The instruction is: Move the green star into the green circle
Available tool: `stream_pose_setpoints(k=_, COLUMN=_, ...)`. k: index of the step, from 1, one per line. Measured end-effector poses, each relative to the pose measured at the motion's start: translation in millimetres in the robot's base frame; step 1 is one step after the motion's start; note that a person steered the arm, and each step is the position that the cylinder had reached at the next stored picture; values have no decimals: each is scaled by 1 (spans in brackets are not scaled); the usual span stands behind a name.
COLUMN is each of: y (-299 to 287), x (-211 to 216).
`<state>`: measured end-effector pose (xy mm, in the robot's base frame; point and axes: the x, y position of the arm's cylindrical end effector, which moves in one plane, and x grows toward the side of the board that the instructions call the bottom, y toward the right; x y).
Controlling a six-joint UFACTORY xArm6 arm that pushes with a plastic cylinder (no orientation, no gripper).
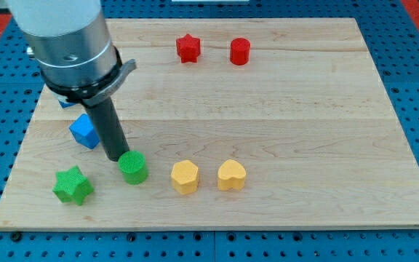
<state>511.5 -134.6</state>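
The green star lies near the board's bottom left corner. The green circle stands to its right, a short gap between them. My tip ends just left of and above the green circle, close to or touching its edge, and up and to the right of the green star. The rod rises from there to the large grey arm body at the view's top left.
A blue cube sits just left of the rod; another blue block shows partly under the arm body. A yellow hexagon and yellow heart lie right of the green circle. A red star and red cylinder lie at the top.
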Motion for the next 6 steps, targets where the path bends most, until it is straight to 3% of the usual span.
stream_pose_setpoints(k=2, y=-18, x=10)
stream_pose_setpoints(k=4, y=-120, x=16)
stream_pose_setpoints(k=5, y=-132, x=47)
stream_pose_setpoints(k=6, y=-100, x=68)
